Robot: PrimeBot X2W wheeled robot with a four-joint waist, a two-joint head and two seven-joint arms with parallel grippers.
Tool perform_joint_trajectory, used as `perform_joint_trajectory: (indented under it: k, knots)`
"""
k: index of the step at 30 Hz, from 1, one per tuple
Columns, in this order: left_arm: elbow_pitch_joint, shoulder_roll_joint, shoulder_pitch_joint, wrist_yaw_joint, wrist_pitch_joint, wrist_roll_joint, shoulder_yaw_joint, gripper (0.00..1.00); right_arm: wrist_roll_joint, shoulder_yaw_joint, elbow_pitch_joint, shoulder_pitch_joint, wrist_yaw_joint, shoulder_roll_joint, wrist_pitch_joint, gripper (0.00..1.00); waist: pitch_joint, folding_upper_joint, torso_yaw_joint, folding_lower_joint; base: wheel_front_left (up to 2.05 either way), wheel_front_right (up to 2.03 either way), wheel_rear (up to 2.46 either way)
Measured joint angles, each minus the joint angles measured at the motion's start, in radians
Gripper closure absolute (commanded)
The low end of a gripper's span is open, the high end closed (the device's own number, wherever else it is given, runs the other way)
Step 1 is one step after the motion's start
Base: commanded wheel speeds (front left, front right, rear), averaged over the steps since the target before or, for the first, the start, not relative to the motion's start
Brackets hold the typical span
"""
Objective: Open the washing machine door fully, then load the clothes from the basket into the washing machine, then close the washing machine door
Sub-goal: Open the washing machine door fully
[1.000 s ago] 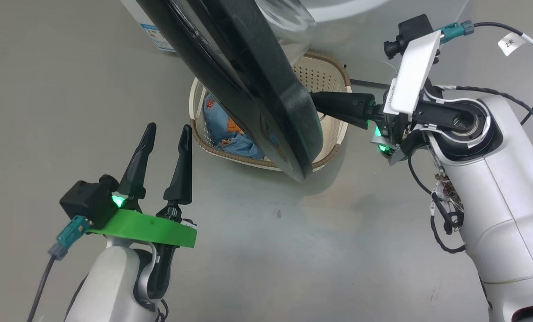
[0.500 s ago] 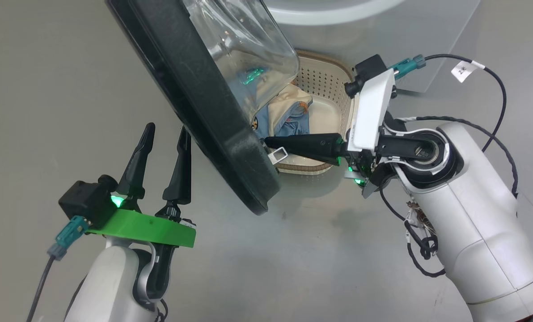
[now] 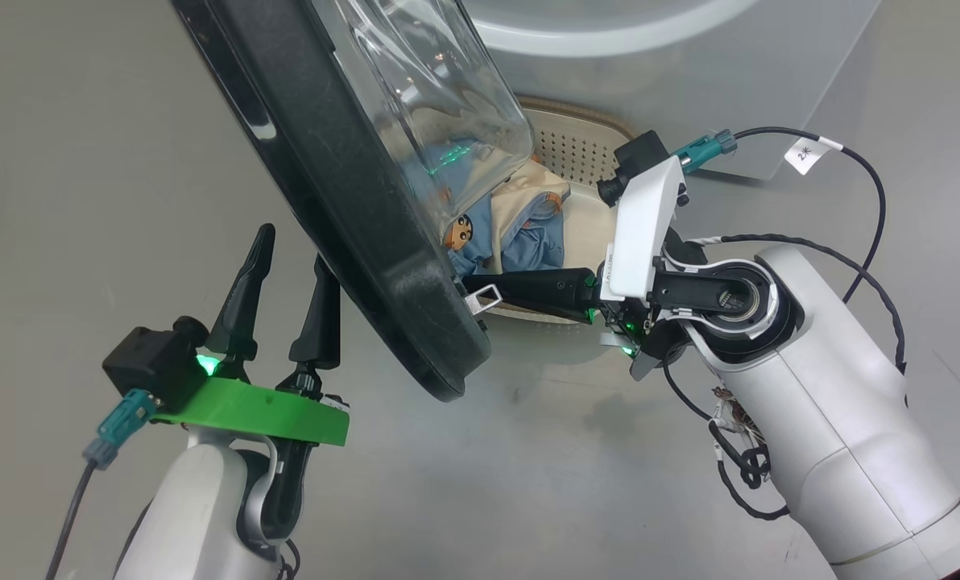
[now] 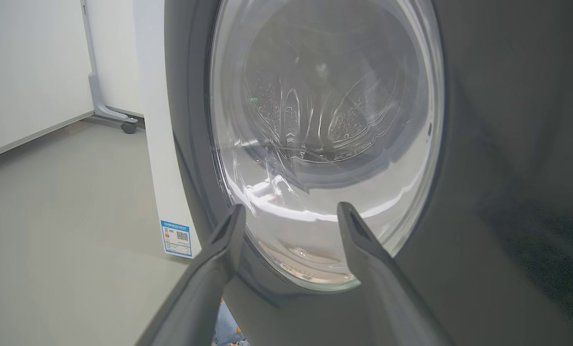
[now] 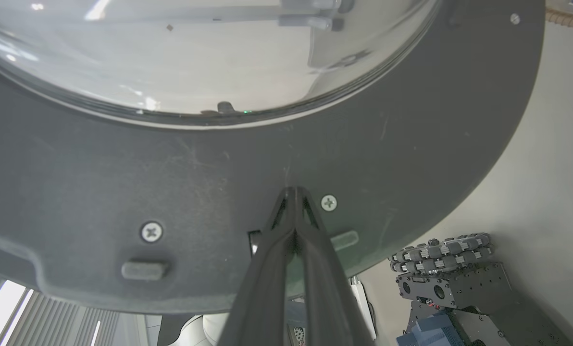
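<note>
My right gripper [image 3: 477,284], fingers pressed together, touches the inner rim of the door [image 3: 351,209] at 5 o'clock. My left gripper [image 3: 293,248], fingers apart, sits at 8 o'clock. The basket [image 3: 567,145] of clothes [image 3: 538,238] lies at 3 o'clock.

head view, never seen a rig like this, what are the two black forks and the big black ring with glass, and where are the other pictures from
A two-armed robot looks down from a camera on its head. The forks are its grippers: the left gripper is open and empty; the right gripper is shut, tips at the inner face of the washing machine door, the black ring with the glass bowl. Past it, on the floor, sits the basket of clothes. The other pictures come from a camera on each wrist, looking along that gripper's fingers at the door.
</note>
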Motion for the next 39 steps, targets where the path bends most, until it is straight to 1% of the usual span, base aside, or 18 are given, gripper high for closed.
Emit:
perform_joint_trajectory:
  k: [7, 13, 25, 27, 31, 39]
  knots:
    - [0.006, 0.0, 0.001, 0.0, 0.0, 0.0, 0.014, 0.0, 0.003, 0.004, 0.025, 0.003, 0.017, 0.001, -0.042, 1.0, -0.016, 0.0, 0.002, 0.0, 0.0, 0.0, 0.0]
    - [0.012, 0.0, 0.021, 0.0, 0.0, 0.003, 0.04, 0.0, 0.004, -0.009, 0.044, 0.005, 0.038, 0.007, -0.093, 1.0, -0.035, 0.0, -0.007, 0.0, 0.0, 0.0, 0.0]
    - [0.03, 0.0, 0.03, 0.0, 0.0, 0.045, 0.068, 0.0, 0.028, -0.051, 0.077, 0.007, 0.082, 0.01, -0.178, 1.0, -0.072, 0.0, -0.049, 0.0, 0.0, 0.0, 0.0]
    - [0.034, 0.0, 0.038, 0.0, 0.0, 0.059, 0.076, 0.0, 0.031, -0.061, 0.081, 0.022, 0.096, 0.011, -0.192, 1.0, -0.082, 0.0, -0.056, 0.0, 0.0, 0.0, 0.0]
    - [0.043, 0.0, 0.056, 0.0, 0.0, 0.077, 0.097, 0.0, 0.041, -0.074, 0.091, 0.061, 0.111, 0.012, -0.218, 1.0, -0.108, 0.0, -0.071, 0.0, 0.0, 0.0, 0.0]
    - [0.06, 0.001, 0.106, 0.0, 0.0, 0.132, 0.156, 0.0, 0.06, -0.108, 0.097, 0.123, 0.125, 0.016, -0.287, 1.0, -0.166, 0.0, -0.119, 0.0, 0.0, 0.0, 0.0]
